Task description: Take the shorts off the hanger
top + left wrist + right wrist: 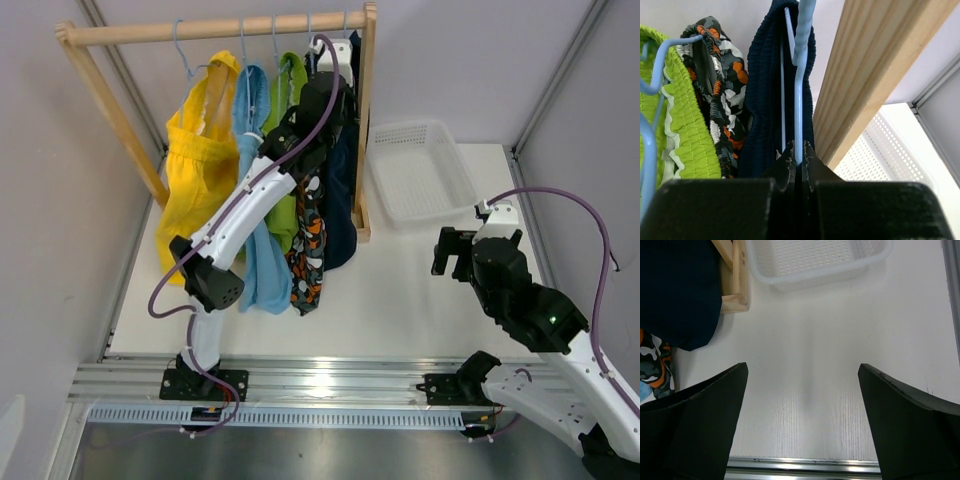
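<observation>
Five pairs of shorts hang on light blue hangers from a wooden rail [220, 28]: yellow [197, 160], light blue [262, 265], lime green [286, 215], black with orange-white pattern [309, 255] and navy [340, 205]. My left gripper [322, 88] reaches up among them. In the left wrist view it [799, 154] is shut on the light blue hanger wire [799, 100] that carries the navy shorts [765, 100]; the patterned shorts [720, 85] and lime green shorts [685, 125] hang to their left. My right gripper [802, 385] is open and empty above the table [805, 360].
The wooden rack's right post [364, 120] stands just right of the navy shorts, with its foot [735, 300] on the table. A white perforated basket [418, 170] sits at the back right. Grey walls close in on both sides.
</observation>
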`<state>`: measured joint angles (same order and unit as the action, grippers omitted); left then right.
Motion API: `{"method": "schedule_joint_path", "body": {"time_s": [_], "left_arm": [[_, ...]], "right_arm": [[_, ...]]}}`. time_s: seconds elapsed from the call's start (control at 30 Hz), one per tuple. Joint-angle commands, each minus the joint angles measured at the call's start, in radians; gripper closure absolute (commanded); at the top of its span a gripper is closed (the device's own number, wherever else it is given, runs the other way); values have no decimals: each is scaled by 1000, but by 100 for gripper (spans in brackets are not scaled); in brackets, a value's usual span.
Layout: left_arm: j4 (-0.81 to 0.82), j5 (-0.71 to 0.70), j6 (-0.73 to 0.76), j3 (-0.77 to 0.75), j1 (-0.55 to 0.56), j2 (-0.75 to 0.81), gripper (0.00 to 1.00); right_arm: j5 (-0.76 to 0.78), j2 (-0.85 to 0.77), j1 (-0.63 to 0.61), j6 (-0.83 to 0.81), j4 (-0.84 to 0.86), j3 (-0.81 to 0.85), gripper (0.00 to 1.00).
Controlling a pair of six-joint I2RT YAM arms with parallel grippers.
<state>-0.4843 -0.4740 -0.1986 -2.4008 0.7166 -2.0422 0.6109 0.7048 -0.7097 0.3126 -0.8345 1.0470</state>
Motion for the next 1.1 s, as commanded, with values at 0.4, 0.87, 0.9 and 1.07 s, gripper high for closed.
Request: {"method": "schedule_joint_path", "body": {"time_s": [0.4, 0.87, 0.9, 1.07], "left_arm": [[-111, 45, 180, -80, -2, 362, 100], [-425, 201, 59, 393, 170, 799, 100], [-469, 222, 42, 393, 176, 821, 100], [-525, 415, -36, 359, 188, 945, 100]], "right_arm": [[-20, 30, 4, -52, 100, 110, 1], [-545, -27, 4, -227, 322, 194, 1], [-556, -22, 3, -231, 339, 200, 1], [-658, 57, 4, -271, 403, 246, 1]]}}
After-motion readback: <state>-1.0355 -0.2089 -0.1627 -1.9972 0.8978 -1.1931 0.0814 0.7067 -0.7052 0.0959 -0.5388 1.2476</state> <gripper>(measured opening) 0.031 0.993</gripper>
